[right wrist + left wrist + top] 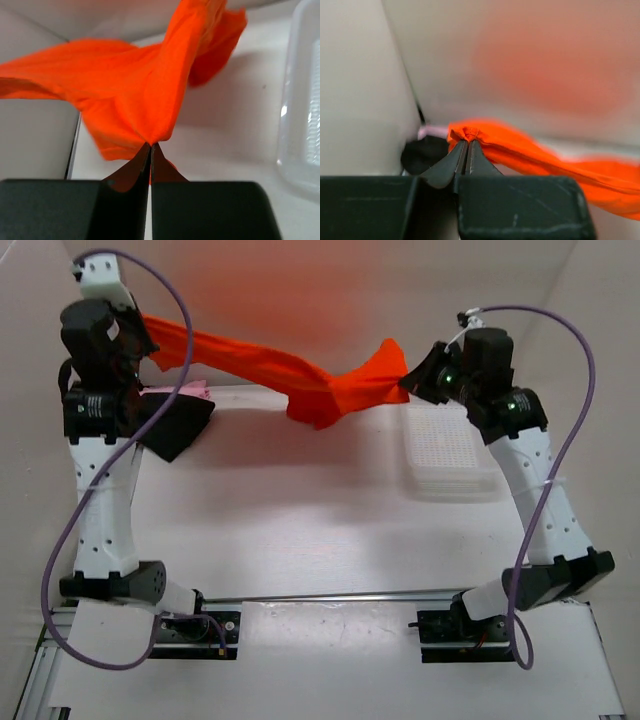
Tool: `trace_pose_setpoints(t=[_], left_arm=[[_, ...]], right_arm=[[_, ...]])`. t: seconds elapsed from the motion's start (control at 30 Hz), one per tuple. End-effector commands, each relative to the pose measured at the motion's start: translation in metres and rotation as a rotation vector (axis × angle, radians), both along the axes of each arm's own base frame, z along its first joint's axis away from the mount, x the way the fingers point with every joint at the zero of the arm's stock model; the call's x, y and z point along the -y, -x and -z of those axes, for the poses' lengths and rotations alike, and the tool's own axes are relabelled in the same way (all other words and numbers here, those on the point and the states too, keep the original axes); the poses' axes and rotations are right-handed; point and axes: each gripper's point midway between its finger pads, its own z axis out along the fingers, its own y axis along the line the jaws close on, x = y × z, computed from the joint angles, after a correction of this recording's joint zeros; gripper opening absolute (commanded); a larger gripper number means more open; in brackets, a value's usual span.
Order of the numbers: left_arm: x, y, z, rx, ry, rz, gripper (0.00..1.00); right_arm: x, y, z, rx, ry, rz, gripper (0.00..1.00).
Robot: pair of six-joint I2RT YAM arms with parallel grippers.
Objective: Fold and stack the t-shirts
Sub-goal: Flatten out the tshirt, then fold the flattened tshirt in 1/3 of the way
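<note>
The bright orange t-shirt hangs stretched in the air between both arms, sagging in the middle above the table's far side. My left gripper is shut on its left end; the left wrist view shows the cloth pinched at the fingertips. At the right, my right gripper is shut on the other end, with the orange cloth bunched at its tips. The black t-shirt lies folded at the far left under the left arm, on top of the light pink t-shirt, whose edge peeks out.
A white mesh basket stands on the table at the right, just below the right gripper. White walls close in the table at the back and on both sides. The arm bases sit along the near edge.
</note>
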Motion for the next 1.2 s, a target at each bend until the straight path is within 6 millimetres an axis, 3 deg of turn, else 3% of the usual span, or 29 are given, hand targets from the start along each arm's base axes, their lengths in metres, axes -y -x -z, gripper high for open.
trace_pose_setpoints(t=[0.0, 0.03, 0.07, 0.13, 0.17, 0.23, 0.27, 0.33, 0.37, 0.4, 0.47, 0.5, 0.57, 0.67, 0.8, 0.93, 1.17], left_arm=[[0.008, -0.009, 0.1, -0.254, 0.001, 0.05, 0.11], [0.008, 0.005, 0.107, -0.266, 0.002, 0.05, 0.11], [0.008, 0.009, 0.154, -0.371, 0.003, 0.05, 0.11], [0.008, 0.025, 0.188, -0.442, 0.003, 0.049, 0.11], [0.008, 0.043, 0.221, -0.51, 0.004, 0.049, 0.11], [0.005, 0.062, 0.253, -0.573, 0.001, 0.037, 0.11], [0.003, 0.081, 0.282, -0.629, -0.002, 0.025, 0.11], [-0.004, 0.101, 0.309, -0.679, -0.003, 0.0, 0.11], [-0.006, 0.115, 0.316, -0.685, -0.008, -0.015, 0.11], [-0.011, 0.133, 0.348, -0.763, -0.01, -0.034, 0.11], [-0.017, 0.154, 0.364, -0.788, -0.014, -0.063, 0.11], [-0.018, 0.171, 0.387, -0.853, -0.019, -0.072, 0.11], [-0.022, 0.187, 0.402, -0.888, -0.019, -0.09, 0.11], [-0.026, 0.209, 0.423, -0.933, -0.01, -0.111, 0.11], [-0.028, 0.223, 0.434, -0.974, 0.004, -0.118, 0.11], [-0.029, 0.227, 0.447, -1.02, 0.025, -0.121, 0.11], [-0.041, 0.213, 0.463, -1.046, 0.053, -0.167, 0.11]], right_arm=[[-0.017, 0.021, 0.058, -0.13, 0.031, -0.074, 0.0], [-0.015, 0.031, 0.092, -0.205, 0.061, -0.074, 0.0], [-0.018, 0.046, 0.094, -0.196, 0.059, -0.08, 0.0], [-0.018, 0.067, 0.119, -0.24, 0.073, -0.075, 0.0], [-0.021, 0.092, 0.143, -0.281, 0.095, -0.097, 0.0], [-0.018, 0.117, 0.166, -0.323, 0.119, -0.072, 0.0], [-0.02, 0.146, 0.184, -0.35, 0.144, -0.105, 0.0], [-0.016, 0.179, 0.21, -0.428, 0.173, -0.099, 0.0], [-0.014, 0.205, 0.233, -0.474, 0.21, -0.132, 0.0], [-0.004, 0.221, 0.25, -0.528, 0.258, -0.121, 0.0], [0.002, 0.254, 0.284, -0.627, 0.3, -0.139, 0.0], [0.004, 0.263, 0.295, -0.653, 0.318, -0.145, 0.0], [0.002, 0.279, 0.305, -0.691, 0.32, -0.167, 0.0], [0.005, 0.279, 0.31, -0.686, 0.34, -0.162, 0.0], [0.006, 0.248, 0.296, -0.615, 0.388, -0.121, 0.0], [0.007, 0.226, 0.299, -0.605, 0.437, -0.129, 0.0], [0.007, 0.199, 0.32, -0.632, 0.485, -0.157, 0.0]])
